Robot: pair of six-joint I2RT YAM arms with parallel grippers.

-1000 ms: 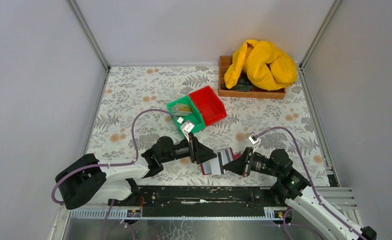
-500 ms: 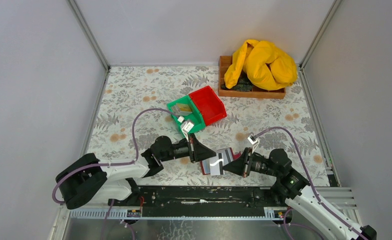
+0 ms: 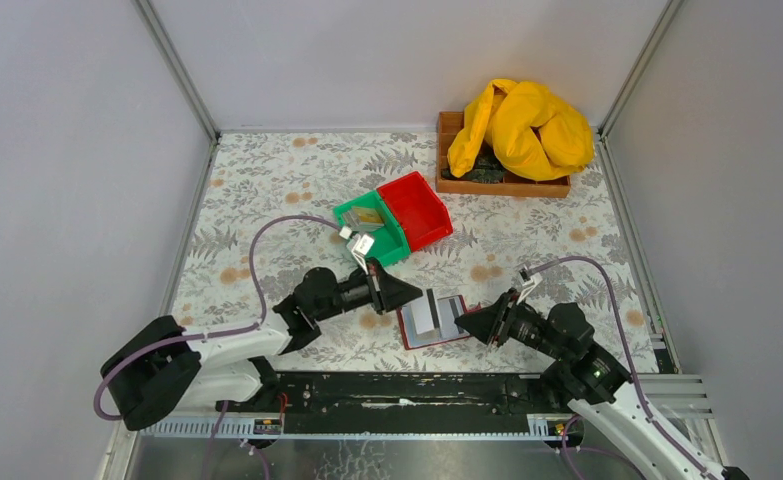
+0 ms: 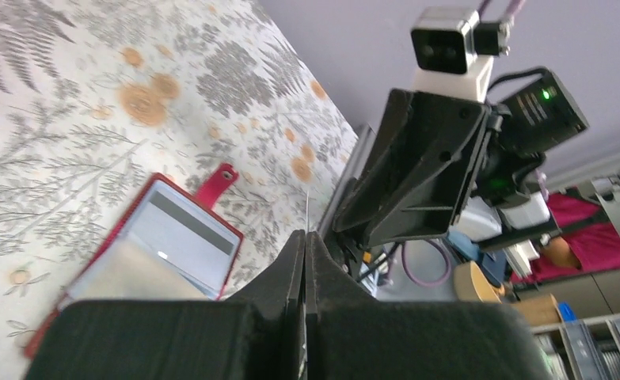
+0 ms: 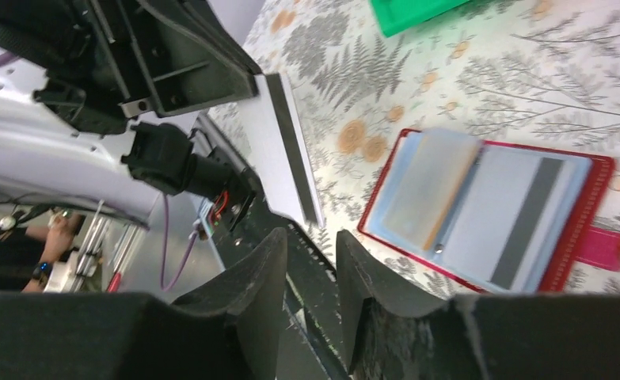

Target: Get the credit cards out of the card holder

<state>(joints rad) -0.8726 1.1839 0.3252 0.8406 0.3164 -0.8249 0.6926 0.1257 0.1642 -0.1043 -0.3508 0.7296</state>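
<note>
Credit cards (image 3: 424, 313): three showing outside the green bin. The white card (image 5: 283, 142) is riding in the left claw, while the tan card (image 5: 429, 186) and striped card (image 5: 520, 218) are sitting ahead of the right claw.
Card holder (image 3: 433, 335): one, lying open between both claws.
Left claw (image 3: 412, 294): pinching the white card edge-on.
Right claw (image 5: 310, 235): fingers standing apart, gripping nothing.

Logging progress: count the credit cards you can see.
3 outside the green bin: a white striped card pinched in the left tool; a tan card and a grey striped card in the open card holder. More may hide beneath, and more lie in the green bin.
</note>
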